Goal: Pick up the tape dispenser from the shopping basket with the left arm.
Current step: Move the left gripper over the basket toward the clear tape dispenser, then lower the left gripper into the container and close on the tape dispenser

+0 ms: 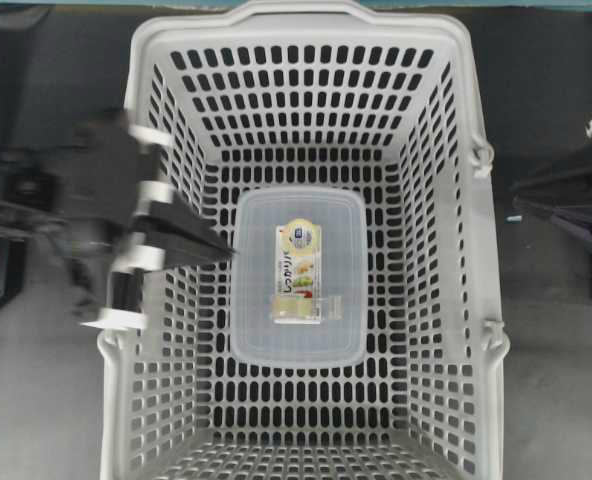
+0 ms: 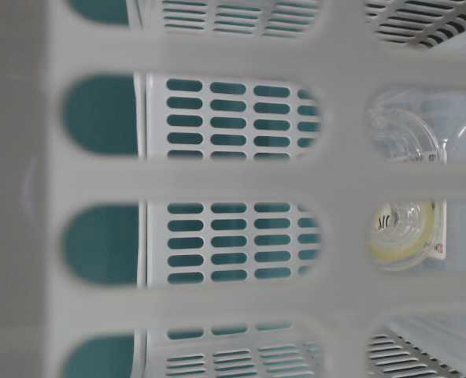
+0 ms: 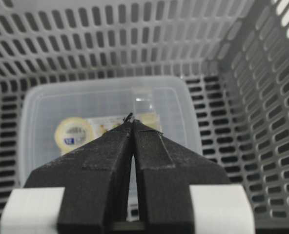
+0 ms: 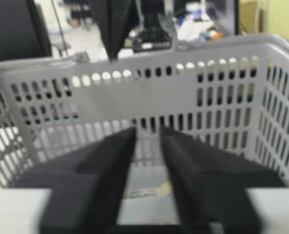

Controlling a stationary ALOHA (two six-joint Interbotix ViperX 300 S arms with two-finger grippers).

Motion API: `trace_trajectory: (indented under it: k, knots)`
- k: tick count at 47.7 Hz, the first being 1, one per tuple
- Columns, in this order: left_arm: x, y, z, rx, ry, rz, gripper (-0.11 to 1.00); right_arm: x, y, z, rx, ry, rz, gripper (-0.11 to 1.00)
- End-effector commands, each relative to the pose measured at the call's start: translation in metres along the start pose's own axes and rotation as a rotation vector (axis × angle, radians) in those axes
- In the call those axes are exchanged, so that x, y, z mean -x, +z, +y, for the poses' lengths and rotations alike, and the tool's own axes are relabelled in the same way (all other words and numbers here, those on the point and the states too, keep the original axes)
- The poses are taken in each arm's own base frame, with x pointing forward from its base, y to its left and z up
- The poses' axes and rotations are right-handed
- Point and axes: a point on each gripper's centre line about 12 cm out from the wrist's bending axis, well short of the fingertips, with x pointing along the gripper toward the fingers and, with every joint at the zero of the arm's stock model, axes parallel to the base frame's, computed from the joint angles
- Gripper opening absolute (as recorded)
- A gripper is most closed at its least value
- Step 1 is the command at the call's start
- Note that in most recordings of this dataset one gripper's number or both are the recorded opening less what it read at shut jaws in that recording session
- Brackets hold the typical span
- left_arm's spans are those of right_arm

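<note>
The tape dispenser, a clear dispenser with a pale yellow roll on a cream and yellow-green card, lies at the middle of the shopping basket. It rests with a translucent box; I cannot tell whether on or under its lid. My left gripper is shut and empty, reaching over the basket's left wall, its tips left of the dispenser and above it. In the left wrist view the shut tips hang over the card, with the roll to their left. My right gripper is outside the basket at the right, its fingers slightly apart and empty.
The translucent rectangular box fills the middle of the basket floor. The slotted grey walls rise on all sides. The table-level view looks through a wall slot at the yellow roll. A dark tabletop surrounds the basket.
</note>
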Motion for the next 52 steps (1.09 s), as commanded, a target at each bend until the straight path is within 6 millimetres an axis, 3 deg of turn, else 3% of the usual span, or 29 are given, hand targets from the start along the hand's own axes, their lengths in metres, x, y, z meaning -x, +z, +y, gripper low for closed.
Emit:
trace_trajectory:
  k: [1,7,11,33,37,46,49,52]
  knots:
    - [-0.012,0.017,-0.001,-0.005,0.002,0.038,0.00,-0.001,0.006,0.000,-0.008,-0.001,-0.016,0.33]
    - [-0.030,0.022,-0.002,-0.005,0.002,0.089,0.00,-0.001,0.007,0.001,-0.008,0.006,-0.019,0.62]
    - [-0.041,0.023,-0.005,-0.013,-0.004,0.107,0.00,0.000,0.007,0.002,-0.006,0.006,-0.023,0.71]
    - [-0.077,0.003,-0.013,0.027,-0.008,0.247,0.02,0.001,0.007,0.001,-0.005,0.006,-0.023,0.70]
    - [-0.085,-0.001,-0.013,0.046,-0.004,0.267,0.19,0.001,0.005,0.001,-0.006,0.005,-0.018,0.70]
    - [-0.107,-0.017,-0.017,0.063,-0.002,0.337,0.76,0.001,0.003,0.001,-0.005,0.005,-0.013,0.70]
    - [-0.115,-0.023,-0.018,0.064,-0.001,0.362,0.88,0.001,0.004,0.001,-0.005,0.005,-0.016,0.69]
    - [-0.122,-0.029,-0.019,0.061,0.000,0.383,0.91,0.001,0.003,0.001,-0.005,0.005,-0.013,0.69]
